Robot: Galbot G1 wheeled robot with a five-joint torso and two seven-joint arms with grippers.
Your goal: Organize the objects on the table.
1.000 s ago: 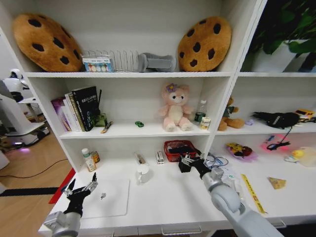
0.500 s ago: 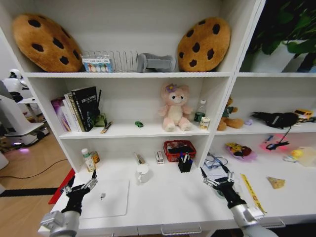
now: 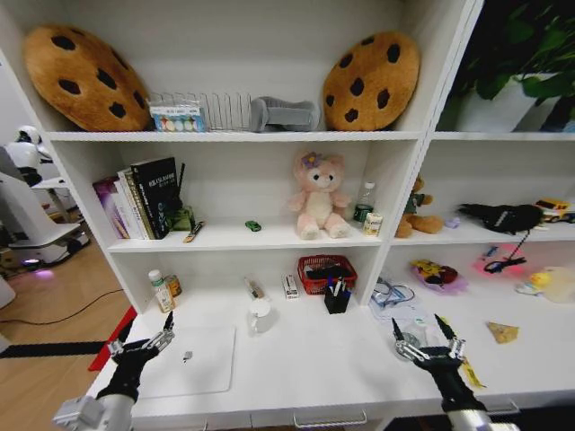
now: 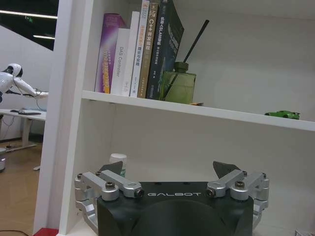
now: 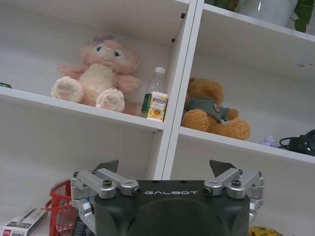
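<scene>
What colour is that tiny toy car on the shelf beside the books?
Green. The toy car shows best in the left wrist view, on the shelf.

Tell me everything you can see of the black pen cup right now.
The black pen cup stands upright on the white desk, near the back, just in front of the red mesh basket. It is small, dark and boxy, with several pens sticking up out of its open top, blue among them. Neither hand touches it.
</scene>
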